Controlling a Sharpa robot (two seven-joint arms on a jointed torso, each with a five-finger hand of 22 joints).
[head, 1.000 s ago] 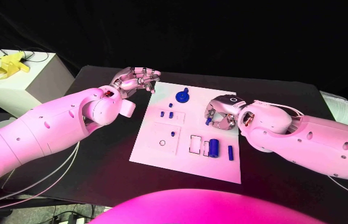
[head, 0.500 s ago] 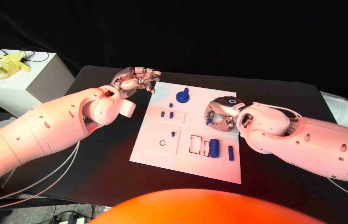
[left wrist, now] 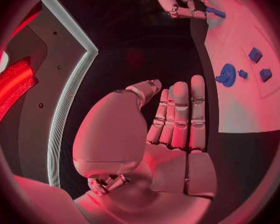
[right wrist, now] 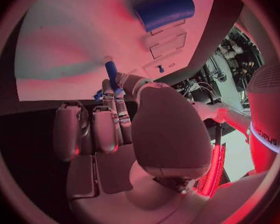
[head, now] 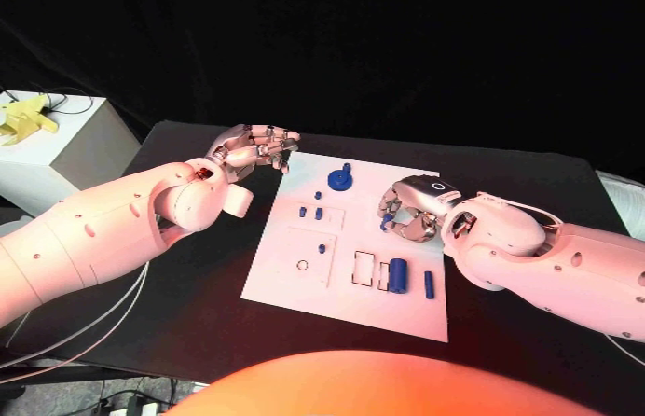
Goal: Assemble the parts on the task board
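The task board [head: 289, 271], a white rectangular plate, lay flat mid-table. A round blue knobbed part [head: 341, 179] sat up at its 12 o'clock end, a few small blue pegs [head: 319, 214] stood just below that, and a fat blue cylinder [head: 398, 272] lay on its side toward 5 o'clock, with a thin blue pin [head: 429, 284] right beside it.

White arms w/ small holes, silver segmented left robot hand [head: 253, 147], right robot hand [head: 410, 209].
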